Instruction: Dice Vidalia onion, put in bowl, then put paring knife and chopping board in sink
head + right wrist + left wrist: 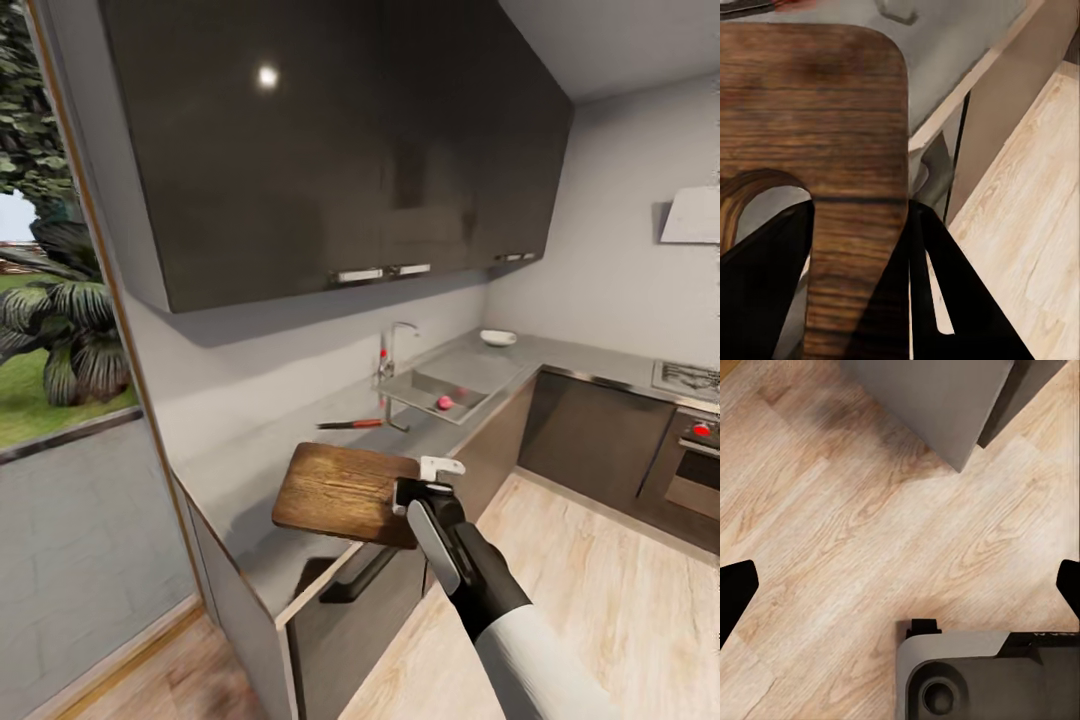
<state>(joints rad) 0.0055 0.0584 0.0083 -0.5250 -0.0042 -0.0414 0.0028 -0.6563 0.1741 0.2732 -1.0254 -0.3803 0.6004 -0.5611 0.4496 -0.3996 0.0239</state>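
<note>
Reaching in from the lower right of the head view, the right arm's gripper is clamping the chopping board by its handle end. The board is being held above the near end of the grey surface, tilted a little, with its far edge over the worktop and its gripped end jutting past the surface's front edge. In the right wrist view the dark fingers are sitting on either side of the board's narrow handle strip, narrowed onto it, with the handle cut-out opening just beside one of them.

Beyond the board, the paring knife is lying flat on the surface, apart from the board and between it and the sink. The Vidalia onion is resting inside the basin, well apart from the fingers. The chrome tap is standing at the sink's back edge. Farther along, the white bowl is sitting on the surface near the corner.

The left wrist view is looking down at the light wood floor and a corner of grey cabinet; the left gripper's dark fingertips are showing at opposite edges, seemingly spread wide and holding nothing.
</note>
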